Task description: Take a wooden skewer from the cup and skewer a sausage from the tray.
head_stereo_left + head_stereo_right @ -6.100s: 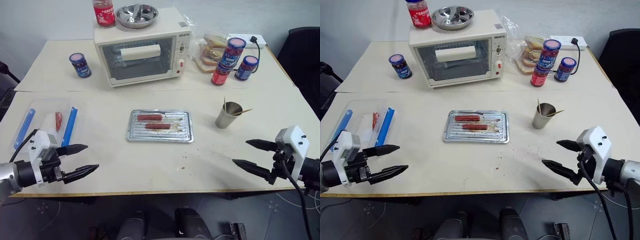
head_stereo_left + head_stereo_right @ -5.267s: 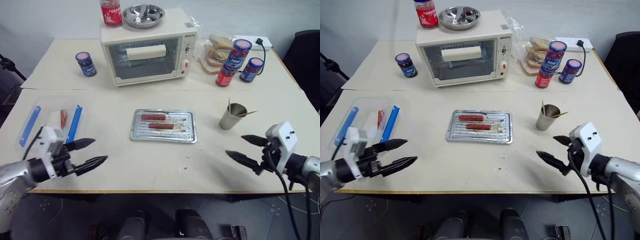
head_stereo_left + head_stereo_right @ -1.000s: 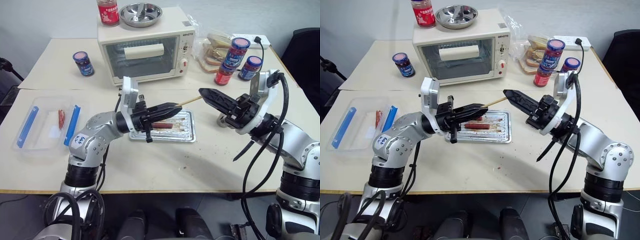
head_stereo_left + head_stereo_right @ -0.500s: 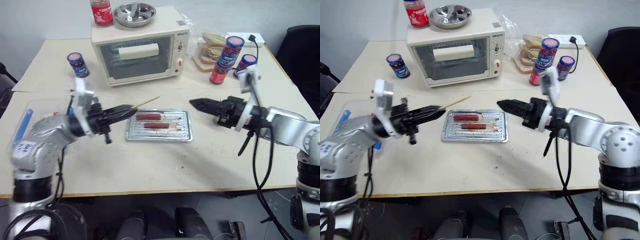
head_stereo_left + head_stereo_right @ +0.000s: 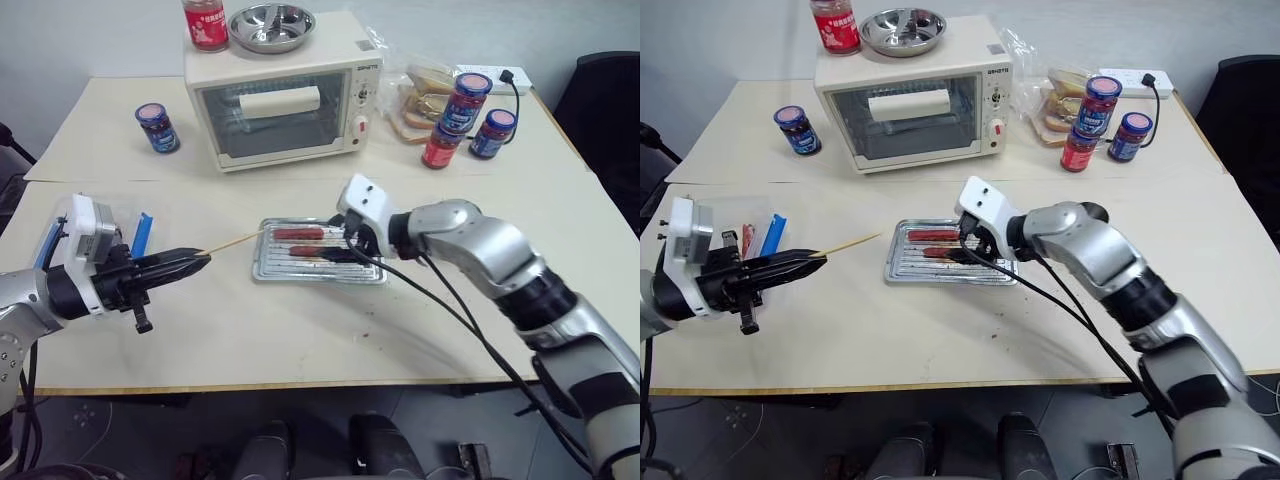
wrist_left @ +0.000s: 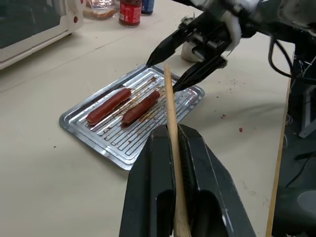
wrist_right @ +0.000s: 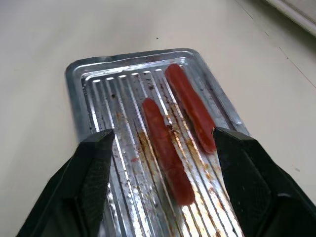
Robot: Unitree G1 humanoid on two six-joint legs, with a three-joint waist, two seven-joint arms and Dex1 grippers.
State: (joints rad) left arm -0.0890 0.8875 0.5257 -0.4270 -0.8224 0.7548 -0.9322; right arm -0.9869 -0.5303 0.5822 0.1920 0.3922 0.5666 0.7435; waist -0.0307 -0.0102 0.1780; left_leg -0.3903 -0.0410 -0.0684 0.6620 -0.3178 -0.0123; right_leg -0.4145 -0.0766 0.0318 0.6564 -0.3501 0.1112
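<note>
Note the left claw [image 5: 190, 260] clamped tight on the wooden skewer [image 5: 232, 242], with the pointed end aimed across the desk [image 5: 300, 340] at the tray [image 7: 72, 79]. Note the right claw [image 7: 163, 136] spread wide and holding nothing, low over the tray, its fingers on either side of the two sausages lying side by side along the ridges.

Judging the step as pinning one sausage for the skewer:
- Settle on the front sausage [image 7: 167, 148], apart from the rear sausage [image 7: 190, 106].
- Lower the right claw and close gently across its middle, to avoid splitting the casing.
- Bring the skewer in end-on, along the sausage's length.
- Watch for rolling on the greasy ridges.
</note>
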